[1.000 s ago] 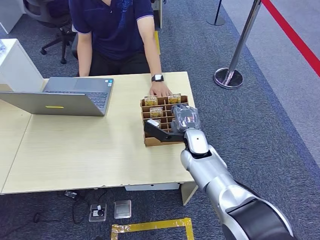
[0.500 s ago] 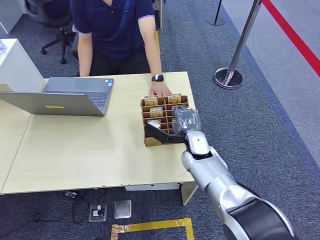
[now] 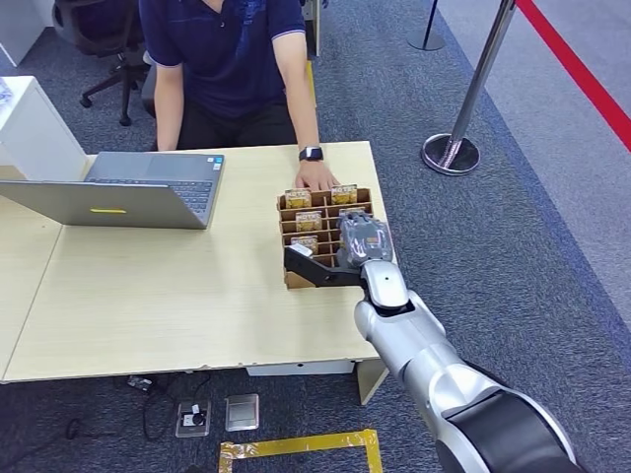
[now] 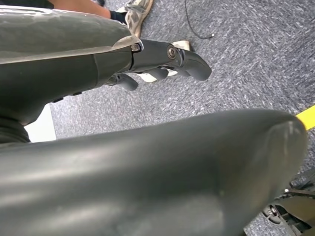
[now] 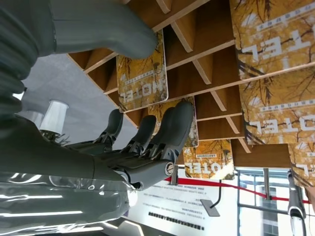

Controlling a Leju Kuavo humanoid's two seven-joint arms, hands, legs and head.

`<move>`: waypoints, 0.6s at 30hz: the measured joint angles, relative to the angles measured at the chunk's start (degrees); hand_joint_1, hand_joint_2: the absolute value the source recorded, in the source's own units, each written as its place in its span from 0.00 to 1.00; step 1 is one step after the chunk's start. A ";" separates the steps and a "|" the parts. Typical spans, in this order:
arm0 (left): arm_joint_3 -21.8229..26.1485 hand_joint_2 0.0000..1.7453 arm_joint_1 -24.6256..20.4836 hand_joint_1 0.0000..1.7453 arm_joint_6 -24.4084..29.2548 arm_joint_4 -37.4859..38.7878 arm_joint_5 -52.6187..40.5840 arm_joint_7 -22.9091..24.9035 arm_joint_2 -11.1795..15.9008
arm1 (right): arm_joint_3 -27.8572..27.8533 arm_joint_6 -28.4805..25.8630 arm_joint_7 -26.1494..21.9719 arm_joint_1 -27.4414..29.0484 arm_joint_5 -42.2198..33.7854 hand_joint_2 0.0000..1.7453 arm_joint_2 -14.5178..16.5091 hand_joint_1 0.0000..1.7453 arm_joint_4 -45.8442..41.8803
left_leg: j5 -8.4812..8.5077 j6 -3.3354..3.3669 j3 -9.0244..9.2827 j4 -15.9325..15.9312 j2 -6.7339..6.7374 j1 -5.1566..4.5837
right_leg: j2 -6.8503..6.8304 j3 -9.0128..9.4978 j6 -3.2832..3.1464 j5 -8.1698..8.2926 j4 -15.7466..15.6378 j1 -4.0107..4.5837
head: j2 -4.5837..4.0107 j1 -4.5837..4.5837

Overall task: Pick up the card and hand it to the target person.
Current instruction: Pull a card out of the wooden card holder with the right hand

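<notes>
A: What do you see on the far left?

B: You have a grey laptop (image 3: 122,189) lying open on the wooden table (image 3: 164,296). A person (image 3: 223,59) in a dark blue shirt sits behind the table. One of the person's hands (image 3: 316,175) rests on the table, touching the back of the box.

A: And the box?

B: It is a brown cardboard box (image 3: 292,280) with lots of little slots, near the right end of the table. Yellow cards stand in the slots. You can see one card (image 5: 141,78) close up in the right wrist view, yellow with tree pictures and big letters on it. It sits in its slot.

A: Is your right hand on it?

B: Your right hand (image 3: 338,254) is over the box. The thick thumb (image 5: 108,29) lies beside that card, on one side, and the dark fingers (image 5: 174,123) are on the other side, spread a little. I cannot tell if the thumb really touches the card, so I cannot tell if you have hold of it.

A: And the left hand?

B: Your left hand (image 4: 163,61) hangs down over the grey carpet (image 4: 241,64). Its fingers are curled a bit and hold nothing.

A: Anything on the right?

B: A shiny metal post (image 3: 468,94) stands on the carpet, and a red line (image 3: 581,74) runs past it.
</notes>
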 joint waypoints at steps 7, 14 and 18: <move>0.00 0.00 -0.02 0.00 -0.29 0.00 -0.03 -0.46 0.02 | 0.00 -0.91 0.76 -0.17 0.35 1.00 -0.03 0.47 0.86 | 0.00 0.00 0.01 0.00 0.00 0.00 | 0.00 0.00 0.00 0.00 0.00 0.00 | 0.00 -0.05; 0.00 0.00 -0.04 0.00 -0.54 0.00 -0.41 -0.46 0.09 | 0.00 -1.66 1.59 -0.17 0.56 1.00 -0.39 0.53 1.06 | 0.01 -0.01 0.02 0.00 0.00 0.00 | 0.00 0.00 0.00 0.00 0.00 0.00 | 0.00 -0.02; -0.09 0.00 -0.04 0.00 -0.54 0.00 -0.77 -0.46 0.09 | 0.00 -2.44 2.29 -0.01 1.37 1.00 -0.74 0.80 1.08 | 0.01 -0.01 0.02 0.01 0.00 0.00 | 0.00 0.00 0.00 0.00 0.00 0.00 | 0.00 -0.03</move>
